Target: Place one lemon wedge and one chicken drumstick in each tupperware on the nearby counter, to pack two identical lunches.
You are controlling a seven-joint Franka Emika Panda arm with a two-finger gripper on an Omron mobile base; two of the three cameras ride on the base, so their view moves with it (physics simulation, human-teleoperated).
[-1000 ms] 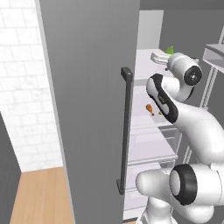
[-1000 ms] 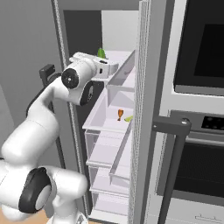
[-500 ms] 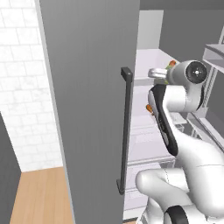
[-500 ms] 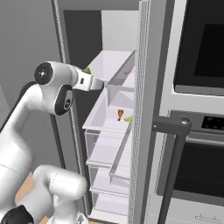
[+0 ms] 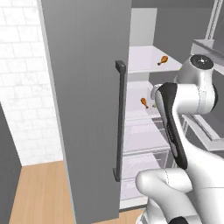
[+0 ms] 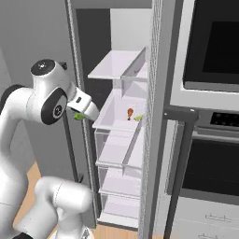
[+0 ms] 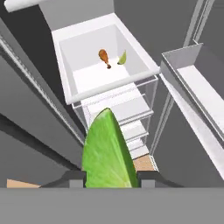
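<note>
Green lemon wedge (image 7: 107, 153) sits pinched in the end effector (image 7: 107, 178), outside the open fridge. Light and probably slick, it seems best gripped across its flat faces. A drumstick (image 7: 104, 57) and second wedge (image 7: 122, 57) remain on the shelf (image 7: 94, 75).

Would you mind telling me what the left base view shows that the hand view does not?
Left base view: an upper-shelf drumstick in the fridge, and the dark door handle. Hand view: the gripper shut on a green lemon wedge. Shared: the middle-shelf drumstick, lying further in.
</note>
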